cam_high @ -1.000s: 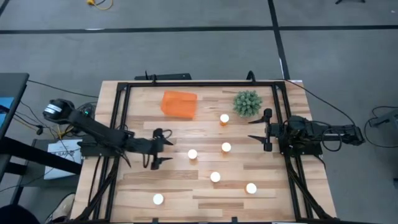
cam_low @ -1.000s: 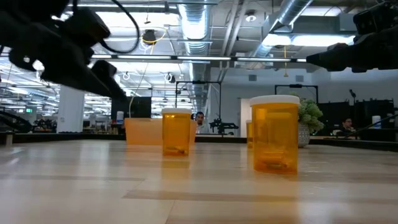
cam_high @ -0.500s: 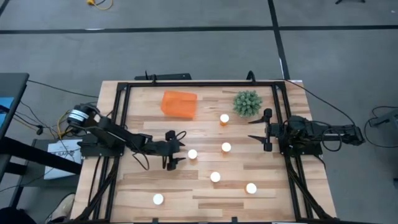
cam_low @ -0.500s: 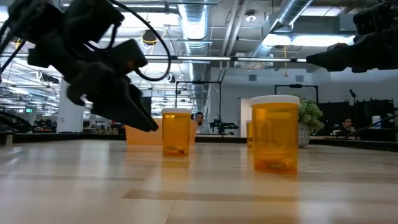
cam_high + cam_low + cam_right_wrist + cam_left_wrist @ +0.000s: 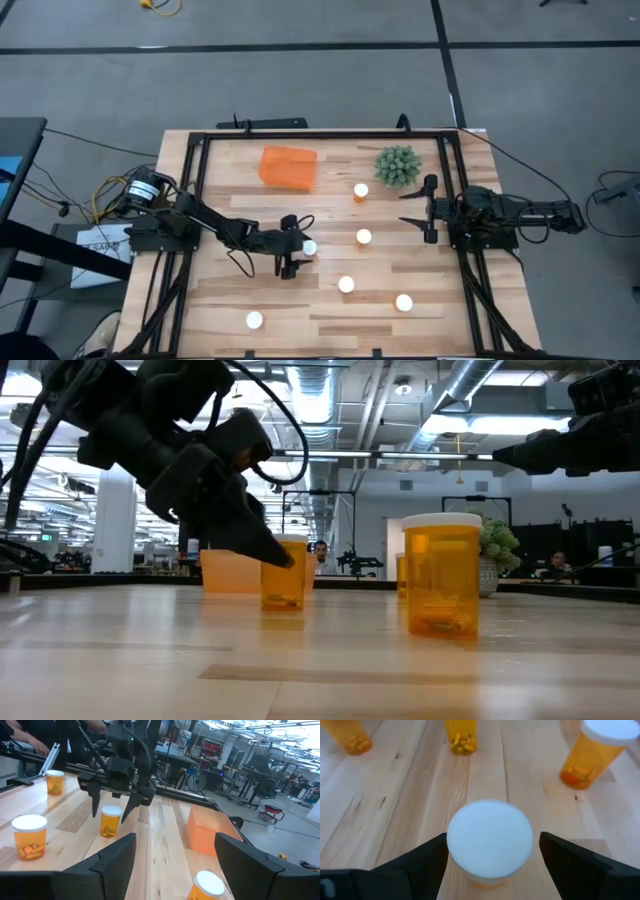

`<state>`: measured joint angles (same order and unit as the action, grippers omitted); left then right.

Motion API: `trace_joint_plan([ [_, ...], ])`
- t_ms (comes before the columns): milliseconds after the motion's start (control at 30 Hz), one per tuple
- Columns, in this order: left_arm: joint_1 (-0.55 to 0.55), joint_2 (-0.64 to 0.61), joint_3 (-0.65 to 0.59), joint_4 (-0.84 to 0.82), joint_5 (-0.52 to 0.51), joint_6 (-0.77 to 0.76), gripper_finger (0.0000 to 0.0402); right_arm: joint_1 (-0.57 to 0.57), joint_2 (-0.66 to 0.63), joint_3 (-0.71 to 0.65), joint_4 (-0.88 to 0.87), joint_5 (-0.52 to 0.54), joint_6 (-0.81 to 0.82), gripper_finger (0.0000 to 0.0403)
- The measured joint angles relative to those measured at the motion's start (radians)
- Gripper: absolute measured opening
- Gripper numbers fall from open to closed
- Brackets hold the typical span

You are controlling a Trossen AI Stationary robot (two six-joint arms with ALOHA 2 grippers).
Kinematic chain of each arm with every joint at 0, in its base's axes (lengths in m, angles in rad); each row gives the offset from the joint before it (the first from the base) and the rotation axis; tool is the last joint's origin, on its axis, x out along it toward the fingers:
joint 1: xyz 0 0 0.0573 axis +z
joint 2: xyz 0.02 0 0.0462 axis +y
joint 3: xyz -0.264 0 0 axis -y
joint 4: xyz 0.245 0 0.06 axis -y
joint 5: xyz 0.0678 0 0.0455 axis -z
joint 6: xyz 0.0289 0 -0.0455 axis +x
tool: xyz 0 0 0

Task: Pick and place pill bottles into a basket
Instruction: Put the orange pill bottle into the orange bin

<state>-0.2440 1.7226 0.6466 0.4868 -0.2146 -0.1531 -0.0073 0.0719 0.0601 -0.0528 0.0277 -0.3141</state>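
Note:
Six orange pill bottles with white caps stand upright on the wooden table. My left gripper [image 5: 294, 246] is open around one bottle [image 5: 310, 247] near the table's middle. In the left wrist view its cap [image 5: 490, 839] sits between the two fingers, and I see no contact. Other bottles stand at mid-table [image 5: 364, 237], by the plant [image 5: 361, 190] and toward the near edge [image 5: 346, 284], [image 5: 404, 302], [image 5: 255, 320]. The orange basket [image 5: 289, 167] lies at the far left. My right gripper [image 5: 430, 210] is open and empty at the table's right side.
A round green spiky plant [image 5: 398, 166] stands at the far right, beside one bottle. A black frame [image 5: 190, 200] runs along the table's edges. In the low view one bottle [image 5: 441, 575] stands close to the camera.
My left gripper has gone toward the table's right edge and come down, up to the middle bottle. Its open fingers now stand on either side of that bottle. The bottles have not moved.

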Motion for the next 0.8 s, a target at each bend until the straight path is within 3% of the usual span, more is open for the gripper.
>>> trace_joint_plan([
  [233,0.010,0.000,0.001,-0.002,-0.003,-0.003,0.0278,0.000,0.000,0.000,0.000,0.000,0.000,0.0265],
  [567,0.042,0.000,0.001,0.010,-0.036,0.006,0.0169,0.000,0.000,0.000,0.000,0.000,0.000,0.0265],
  [800,0.107,-0.028,0.000,0.080,-0.179,0.072,0.0195,0.000,0.000,0.000,0.000,0.000,0.000,0.0265],
])
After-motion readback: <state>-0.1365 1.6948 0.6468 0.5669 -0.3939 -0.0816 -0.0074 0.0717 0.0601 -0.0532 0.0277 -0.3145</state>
